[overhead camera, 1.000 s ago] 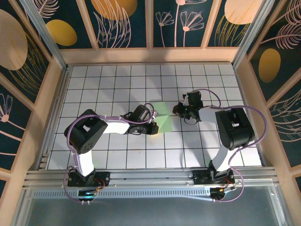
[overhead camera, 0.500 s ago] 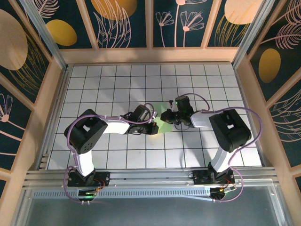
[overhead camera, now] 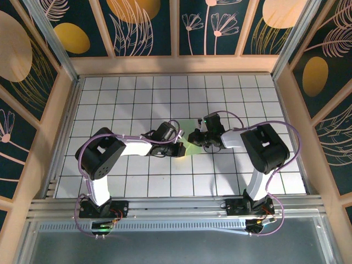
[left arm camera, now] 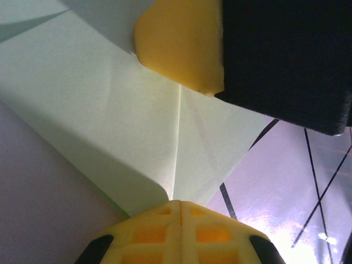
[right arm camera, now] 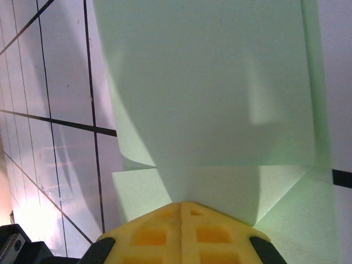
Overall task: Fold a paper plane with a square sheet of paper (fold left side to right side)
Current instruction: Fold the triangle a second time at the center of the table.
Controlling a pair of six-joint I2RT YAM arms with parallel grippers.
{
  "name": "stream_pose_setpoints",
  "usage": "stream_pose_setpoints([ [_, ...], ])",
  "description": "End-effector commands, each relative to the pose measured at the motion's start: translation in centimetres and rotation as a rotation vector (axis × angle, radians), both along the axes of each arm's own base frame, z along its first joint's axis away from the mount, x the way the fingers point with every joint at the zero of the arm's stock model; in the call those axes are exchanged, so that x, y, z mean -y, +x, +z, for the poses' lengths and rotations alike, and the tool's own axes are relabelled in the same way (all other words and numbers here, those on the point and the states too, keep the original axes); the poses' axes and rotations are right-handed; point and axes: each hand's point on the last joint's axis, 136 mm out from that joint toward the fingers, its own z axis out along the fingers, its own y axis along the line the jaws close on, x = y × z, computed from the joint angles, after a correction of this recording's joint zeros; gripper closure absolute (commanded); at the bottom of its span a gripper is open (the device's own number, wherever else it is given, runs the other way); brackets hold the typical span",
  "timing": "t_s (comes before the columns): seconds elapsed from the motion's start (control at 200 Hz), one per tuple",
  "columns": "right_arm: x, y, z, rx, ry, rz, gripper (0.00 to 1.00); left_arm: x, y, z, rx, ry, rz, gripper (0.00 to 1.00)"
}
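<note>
Counter (overhead camera: 110, 93) is a white tile grid with dark lines, boxed in by a light wooden frame (overhead camera: 176, 64). Wall panels (overhead camera: 148, 27) are dark navy with gold circles and pale line-drawn leaves and flowers. Metal rails (overhead camera: 176, 208) run along the near edge.

The paper (right arm camera: 209, 82) is pale green, the table (overhead camera: 110, 104) white with black grid lines, the walls (overhead camera: 93, 16) dark-blue floral.

Blocked at mid-table by the left gripper (overhead camera: 180, 147) and right gripper (overhead camera: 193, 137), both closed and meeting tip to tip over the pale-green paper (overhead camera: 189, 149), with the left arm (overhead camera: 102, 157) and right arm (overhead camera: 269, 149) barring the near side; open over bare grid tiles (overhead camera: 121, 93) beyond, up to the wooden walls (overhead camera: 176, 65).
</note>
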Motion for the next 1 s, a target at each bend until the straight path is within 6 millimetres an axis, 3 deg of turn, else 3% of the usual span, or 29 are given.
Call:
stream_pose_setpoints([
  [0.0, 1.3, -0.7, -2.3, -0.066, -0.064, -0.035, 1.00, 1.3, -0.1, 1.5, -0.030, -0.046, -0.015, 1.00],
  [0.13, 1.3, -0.8, -2.3, -0.066, -0.062, -0.034, 1.00, 1.8, 0.8, 2.1, -0.013, -0.057, -0.005, 1.00],
  [0.285, 1.2, -0.8, -2.2, -0.067, -0.059, -0.031, 1.00, 1.5, 0.9, 0.8, -0.027, -0.034, -0.002, 1.00],
  [0.31, 1.2, -0.8, -2.2, -0.067, -0.058, -0.031, 1.00, 2.1, 1.6, 1.5, -0.008, -0.049, -0.003, 1.00],
  [0.991, 1.1, -1.3, -2.6, -0.074, -0.074, -0.027, 1.00, 2.3, 2.9, 0.2, 0.005, -0.025, 0.024, 1.00],
])
